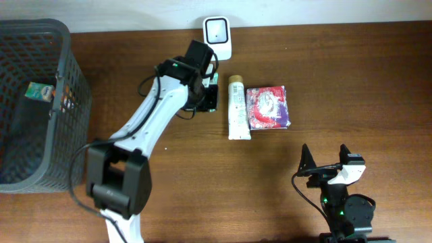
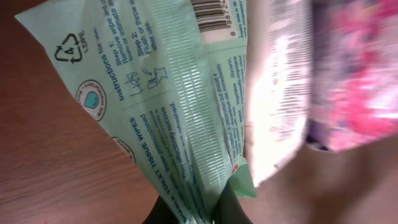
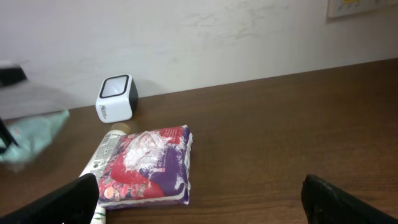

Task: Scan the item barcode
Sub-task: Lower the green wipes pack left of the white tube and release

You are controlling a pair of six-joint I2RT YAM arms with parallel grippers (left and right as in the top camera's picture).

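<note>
Wipes pack (image 2: 168,112), wooden table (image 1: 337,67), white wall (image 3: 217,37).

A: Anything legible on the green wipes pack (image 2: 168,112)?

B: Yes. Well left of its barcode (image 2: 214,14), a recycling triangle (image 2: 67,55) holds "4", with "LDPE" beside it. Between triangle and barcode: "Instructions for use", "Step 1: Remove", "Step 2: Flush or throw". Farther below the barcode: "TOILET TISSUE WIPES".

A: The barcode's digits?

B: They begin with 8; the rest I cannot tell.
</note>
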